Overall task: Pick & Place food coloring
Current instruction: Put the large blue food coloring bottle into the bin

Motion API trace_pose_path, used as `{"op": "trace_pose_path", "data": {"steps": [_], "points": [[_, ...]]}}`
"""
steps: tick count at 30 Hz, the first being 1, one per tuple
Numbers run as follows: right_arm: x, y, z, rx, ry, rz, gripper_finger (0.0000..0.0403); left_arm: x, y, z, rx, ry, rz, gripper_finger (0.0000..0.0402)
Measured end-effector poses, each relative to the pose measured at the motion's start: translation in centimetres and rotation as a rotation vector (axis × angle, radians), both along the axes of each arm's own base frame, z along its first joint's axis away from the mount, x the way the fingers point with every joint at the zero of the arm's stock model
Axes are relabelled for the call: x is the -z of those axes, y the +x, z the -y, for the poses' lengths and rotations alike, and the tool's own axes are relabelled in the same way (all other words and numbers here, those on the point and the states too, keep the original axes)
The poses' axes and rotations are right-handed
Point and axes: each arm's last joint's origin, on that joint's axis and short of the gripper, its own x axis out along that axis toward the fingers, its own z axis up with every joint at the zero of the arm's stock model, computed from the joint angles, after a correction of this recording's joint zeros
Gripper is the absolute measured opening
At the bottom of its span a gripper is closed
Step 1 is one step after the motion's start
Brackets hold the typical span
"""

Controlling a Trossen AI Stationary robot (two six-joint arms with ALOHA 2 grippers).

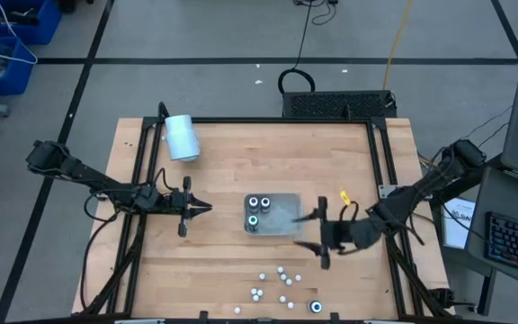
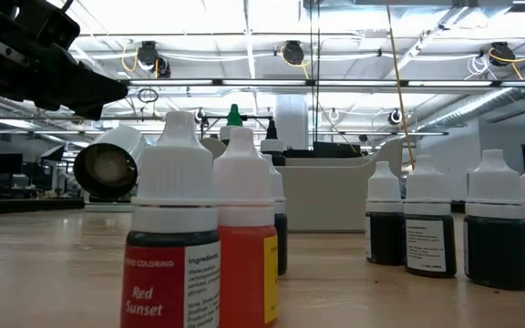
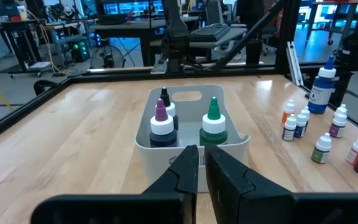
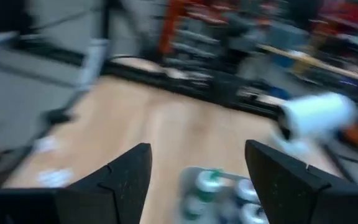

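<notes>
Three food coloring bottles (image 3: 213,127) with purple, black and green tips stand in the grey tray (image 1: 286,220) at the table's middle. Several more bottles (image 1: 281,286) stand loose on the wood near the table's near edge; in the low view they (image 2: 173,237) fill the foreground. My left gripper (image 1: 203,209) hovers left of the tray, pointing at it, shut with nothing in it (image 3: 202,171). My right gripper (image 1: 311,230) is raised at the tray's right side, partly open, with nothing between its fingers (image 4: 197,171).
A large white cylinder (image 1: 182,138) lies on its side at the far left of the table. A black frame (image 1: 380,153) runs along the table's edges. Bare wood lies between the tray and the loose bottles.
</notes>
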Motion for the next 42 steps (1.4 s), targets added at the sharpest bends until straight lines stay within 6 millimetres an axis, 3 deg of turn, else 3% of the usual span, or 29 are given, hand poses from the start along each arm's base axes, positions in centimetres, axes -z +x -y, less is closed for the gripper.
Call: {"op": "trace_pose_path", "data": {"steps": [4,8,13,19,27,37,42], "points": [[-0.2,-1.3,-1.4,-0.263,0.015,0.008,0.0240,0.0,0.0,0.0,0.000,0.000,0.000,0.0037],[1.1,-2.2,-1.5,-0.364,0.043,0.005,0.0221,0.0,0.0,0.0,0.000,0.000,0.000,0.0037],[4.6,-3.6,-0.5,-0.377,0.064,-0.044,0.0195,0.0,0.0,0.0,0.001,0.006,0.000,0.0037],[8.3,-5.7,1.4,-0.378,0.103,0.066,0.0170,0.0,0.0,0.0,0.002,0.014,0.000,0.0037],[11.2,-8.4,3.8,-0.359,0.237,0.162,0.0157,0.0,0.0,0.0,0.003,0.028,0.001,0.0037],[12.2,-8.4,3.4,-0.437,0.419,0.059,0.0182,0.0,0.0,0.0,0.003,0.030,0.001,0.0037],[11.5,-7.0,1.3,-0.510,0.451,0.018,0.0210,0.0,0.0,0.0,0.002,0.026,0.001,0.0037]]}}
